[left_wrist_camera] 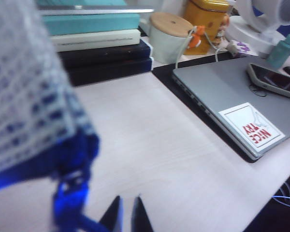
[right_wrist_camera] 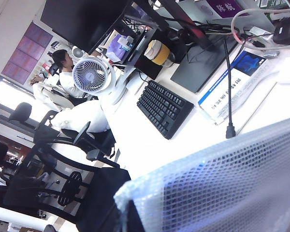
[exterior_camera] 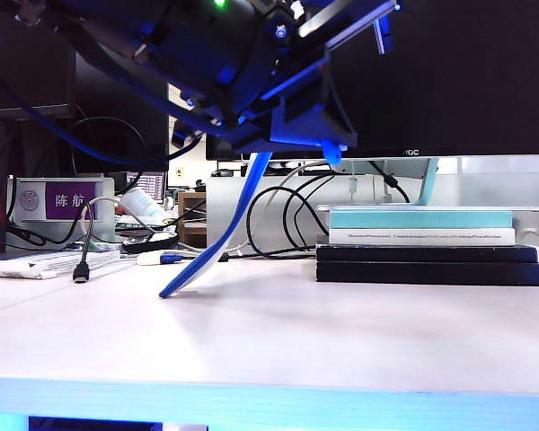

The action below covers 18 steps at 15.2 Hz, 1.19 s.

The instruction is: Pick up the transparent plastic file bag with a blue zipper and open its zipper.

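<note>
Arms: both crowd the top of ext. view, above the table, angled down toward centre.
Left gripper: fingers slightly apart, nothing seen between tips; sits just beside the blue zipper pull.
Right gripper: jaws hidden behind mesh in its wrist view; clenched, and whether on the bag I can't tell.
Transparent plastic file bag: lifted off table, hangs tilted from the arms, lower corner touching tabletop; blue edge runs down its side.
Table: pale wood; stacked books at right, USB cable at left.
Room: office w/ laptop, keyboard, desk fan, monitor behind.
</note>
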### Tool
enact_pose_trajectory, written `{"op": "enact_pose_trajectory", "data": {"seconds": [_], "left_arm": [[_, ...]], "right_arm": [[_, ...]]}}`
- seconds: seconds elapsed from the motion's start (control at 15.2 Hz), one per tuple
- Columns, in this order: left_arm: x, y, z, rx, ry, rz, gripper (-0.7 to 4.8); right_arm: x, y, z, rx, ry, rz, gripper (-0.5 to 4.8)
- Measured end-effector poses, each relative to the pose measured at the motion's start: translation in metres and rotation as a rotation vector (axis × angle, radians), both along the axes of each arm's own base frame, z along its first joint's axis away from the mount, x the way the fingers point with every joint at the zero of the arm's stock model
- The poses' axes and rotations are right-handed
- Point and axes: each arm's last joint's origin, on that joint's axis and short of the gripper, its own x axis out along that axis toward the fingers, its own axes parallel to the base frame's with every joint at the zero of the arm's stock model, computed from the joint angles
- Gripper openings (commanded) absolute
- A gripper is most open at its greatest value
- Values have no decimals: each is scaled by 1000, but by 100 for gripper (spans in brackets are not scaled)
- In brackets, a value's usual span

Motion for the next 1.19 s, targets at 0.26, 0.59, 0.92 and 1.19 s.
{"op": "enact_pose_trajectory", "data": {"seconds": [0.26,0.59,0.92,1.19], "left_arm": [[-4,7,5,64,-15,-4,-5],[-23,46,57,125,-202,74,-5],[-31,81,78,194,-274,142,-5],[-28,107,93,232,-290,214,-5]], "right_arm": [[1,-4,-1,-27,-60,4,-6],[4,-34,-17,-178,-97,-54,314],[-2,-46,-30,-330,-190,3,415],[-22,-49,-23,-454,-367,100,432]]}}
